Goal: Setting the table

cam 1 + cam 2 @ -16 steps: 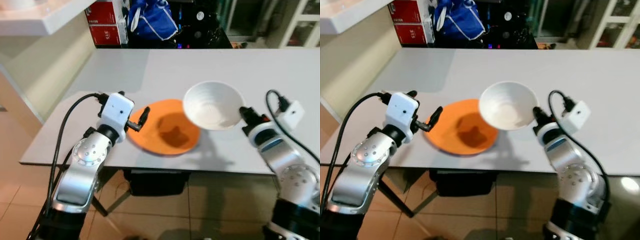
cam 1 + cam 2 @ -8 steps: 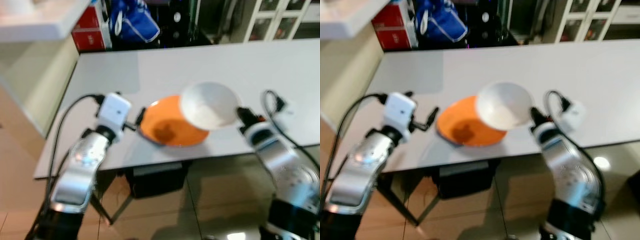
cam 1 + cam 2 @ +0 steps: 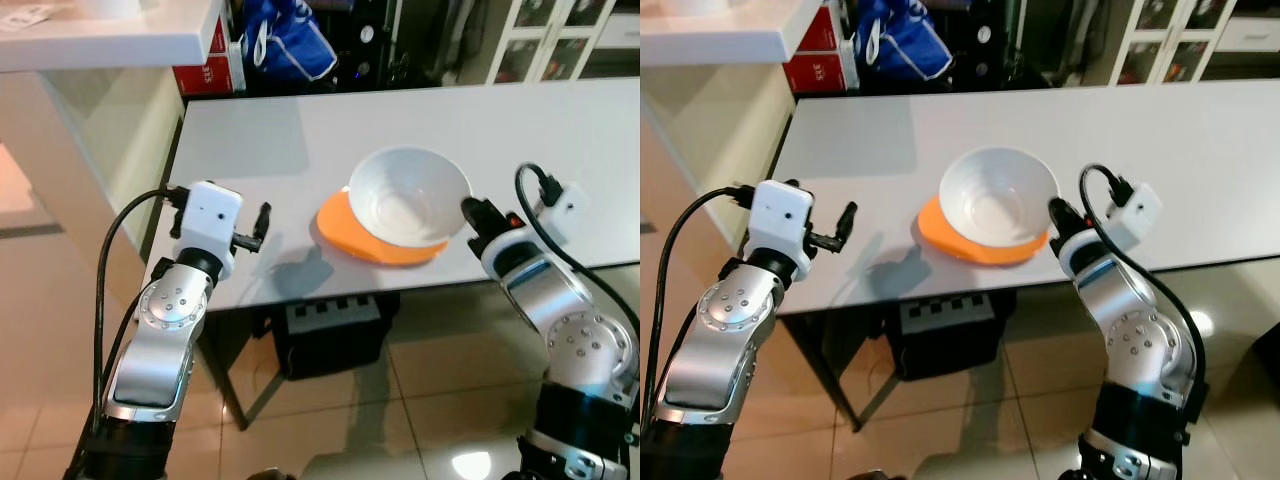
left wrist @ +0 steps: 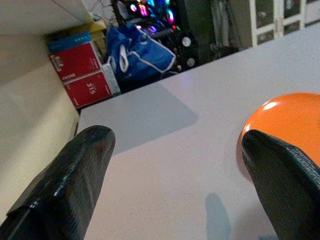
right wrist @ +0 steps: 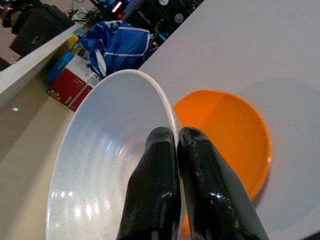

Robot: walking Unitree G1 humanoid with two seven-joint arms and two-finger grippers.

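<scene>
Pinching the bowl (image 3: pixel 408 196) by its near rim, my right hand (image 5: pixel 176 142) has one finger inside the wall and one outside, clamped tight on the thin white edge. I hold the bowl over the plate (image 3: pixel 372 236), an orange one that lies flat near the front edge of the bench (image 3: pixel 300 150); from my head the bowl covers most of the plate, leaving an orange crescent showing on the left and front. Whether the bowl's base touches the plate I cannot tell (the wrist view shows it tilted, with the plate lying beyond it).

My left hand (image 3: pixel 258 226) hovers above the front left corner of the bench, well apart from the plate, fingers (image 4: pixel 75 182) spread wide and gripping nothing. Between them I see bare grey bench top and the plate's orange edge off to one side.

Beyond the far side of the bench sit a blue bag (image 3: pixel 287 45) and red boxes (image 4: pixel 82 72). A white counter (image 3: pixel 110 35) juts out over the far left corner.
</scene>
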